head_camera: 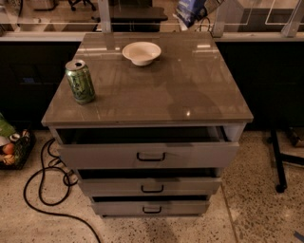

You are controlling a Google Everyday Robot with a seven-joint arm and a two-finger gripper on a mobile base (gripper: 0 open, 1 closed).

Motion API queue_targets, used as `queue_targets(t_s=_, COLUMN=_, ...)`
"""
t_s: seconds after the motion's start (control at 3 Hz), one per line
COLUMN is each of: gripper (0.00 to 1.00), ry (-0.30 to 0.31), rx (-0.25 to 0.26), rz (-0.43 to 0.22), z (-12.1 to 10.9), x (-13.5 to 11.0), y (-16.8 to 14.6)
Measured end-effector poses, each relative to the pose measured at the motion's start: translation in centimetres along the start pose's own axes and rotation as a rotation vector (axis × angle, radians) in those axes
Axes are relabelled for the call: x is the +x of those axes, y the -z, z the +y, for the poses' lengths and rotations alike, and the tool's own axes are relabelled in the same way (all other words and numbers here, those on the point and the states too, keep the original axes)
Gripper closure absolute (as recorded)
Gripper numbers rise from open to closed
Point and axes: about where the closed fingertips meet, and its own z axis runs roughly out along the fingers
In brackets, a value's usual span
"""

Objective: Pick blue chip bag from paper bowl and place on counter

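The blue chip bag [188,10] hangs in the air at the top edge of the view, above the far right edge of the counter [190,90]. My gripper [203,6] is at its upper right, shut on the bag and mostly cut off by the frame. The paper bowl [141,52] sits empty on the far middle of the counter, left of and below the bag.
A green drink can [80,81] stands upright near the counter's left edge. The top drawer [149,154] is pulled partly open. Black cables [42,190] lie on the floor at the left, next to a basket of items [12,144]. A black stand leg [278,161] is at the right.
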Motion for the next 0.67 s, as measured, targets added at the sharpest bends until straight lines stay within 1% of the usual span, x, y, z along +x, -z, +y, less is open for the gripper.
queue_targets(t_s=0.33, gripper=1.00, ry=-0.102, rx=-0.028, rz=-0.044, z=4.9, x=0.8, y=0.8)
queue_targets(t_s=0.67, gripper=1.00, ry=-0.185, rx=-0.139, rz=0.011, z=12.1, x=4.7, y=-2.9)
